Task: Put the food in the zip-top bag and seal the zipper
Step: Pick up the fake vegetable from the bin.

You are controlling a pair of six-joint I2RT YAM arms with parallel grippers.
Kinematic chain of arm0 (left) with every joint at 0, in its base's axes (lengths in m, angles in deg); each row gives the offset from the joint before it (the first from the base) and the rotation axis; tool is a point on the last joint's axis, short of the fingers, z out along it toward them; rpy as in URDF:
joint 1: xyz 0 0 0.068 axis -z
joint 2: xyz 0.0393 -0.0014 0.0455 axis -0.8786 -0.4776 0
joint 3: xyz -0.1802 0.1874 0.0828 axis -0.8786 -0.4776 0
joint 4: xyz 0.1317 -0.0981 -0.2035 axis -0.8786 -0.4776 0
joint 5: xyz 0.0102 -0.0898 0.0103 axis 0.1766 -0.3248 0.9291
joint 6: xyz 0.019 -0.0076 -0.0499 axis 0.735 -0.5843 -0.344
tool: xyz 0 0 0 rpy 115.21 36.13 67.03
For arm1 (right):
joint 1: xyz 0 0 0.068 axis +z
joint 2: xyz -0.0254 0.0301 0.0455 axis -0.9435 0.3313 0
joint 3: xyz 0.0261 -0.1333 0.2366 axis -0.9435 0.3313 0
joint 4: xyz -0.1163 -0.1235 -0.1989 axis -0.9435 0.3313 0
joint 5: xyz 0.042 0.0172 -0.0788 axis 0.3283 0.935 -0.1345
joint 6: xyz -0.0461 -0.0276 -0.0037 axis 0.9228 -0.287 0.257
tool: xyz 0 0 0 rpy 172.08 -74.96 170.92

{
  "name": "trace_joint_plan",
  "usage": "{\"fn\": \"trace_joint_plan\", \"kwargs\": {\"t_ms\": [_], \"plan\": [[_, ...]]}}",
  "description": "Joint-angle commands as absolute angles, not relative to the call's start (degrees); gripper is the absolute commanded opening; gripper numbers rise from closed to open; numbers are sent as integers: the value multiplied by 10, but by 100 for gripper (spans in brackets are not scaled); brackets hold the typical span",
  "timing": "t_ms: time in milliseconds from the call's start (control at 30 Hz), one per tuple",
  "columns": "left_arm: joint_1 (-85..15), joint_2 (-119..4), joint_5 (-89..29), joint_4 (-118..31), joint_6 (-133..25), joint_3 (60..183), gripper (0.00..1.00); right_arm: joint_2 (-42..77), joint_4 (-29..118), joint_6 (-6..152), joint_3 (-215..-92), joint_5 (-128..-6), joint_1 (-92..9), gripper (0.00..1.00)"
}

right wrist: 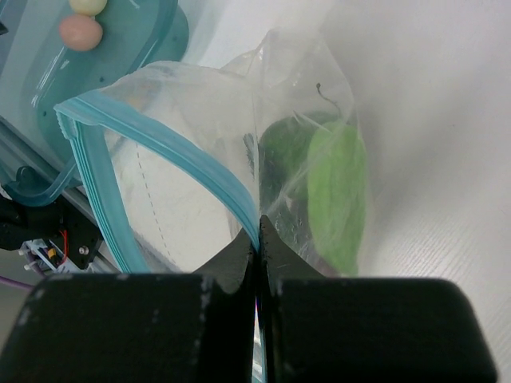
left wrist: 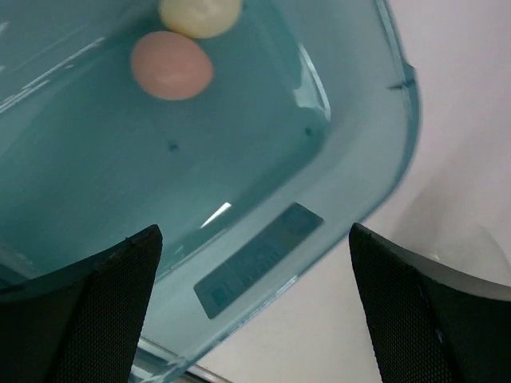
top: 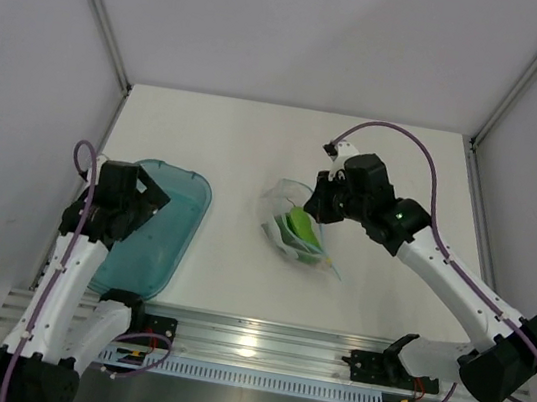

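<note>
The clear zip-top bag (top: pixel 290 227) lies mid-table with green food (top: pixel 300 228) inside; the right wrist view shows the bag (right wrist: pixel 231 120), its mouth gaping, and the green pieces (right wrist: pixel 335 187) in it. My right gripper (right wrist: pixel 258 235) is shut on the teal-blue zipper strip (right wrist: pixel 180 148) at the bag's mouth; it shows from above too (top: pixel 321 201). My left gripper (left wrist: pixel 255 311) is open and empty over the blue tray (left wrist: pixel 351 199). A pink piece (left wrist: pixel 171 65) and a pale yellow piece (left wrist: pixel 200 14) lie in the tray.
The translucent blue oval tray (top: pixel 177 238) sits at the left, under my left arm (top: pixel 117 201). Grey walls close in the table on three sides. An aluminium rail (top: pixel 258 336) runs along the near edge.
</note>
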State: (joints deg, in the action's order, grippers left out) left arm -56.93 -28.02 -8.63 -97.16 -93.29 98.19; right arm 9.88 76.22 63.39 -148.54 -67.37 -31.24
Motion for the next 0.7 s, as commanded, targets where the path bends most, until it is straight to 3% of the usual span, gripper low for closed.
{"fn": "trace_joint_plan", "kwargs": {"t_ms": [0, 233, 667], "plan": [[-626, -336, -82, -988, -936, 987, 99, 76, 742, 641, -1481, -686, -309, 0], [-679, -433, -16, -1007, -979, 996, 100, 67, 739, 645, -1473, -684, -308, 0], [-746, -579, -22, -948, -1005, 998, 99, 66, 739, 660, -1470, -693, -305, 0]]}}
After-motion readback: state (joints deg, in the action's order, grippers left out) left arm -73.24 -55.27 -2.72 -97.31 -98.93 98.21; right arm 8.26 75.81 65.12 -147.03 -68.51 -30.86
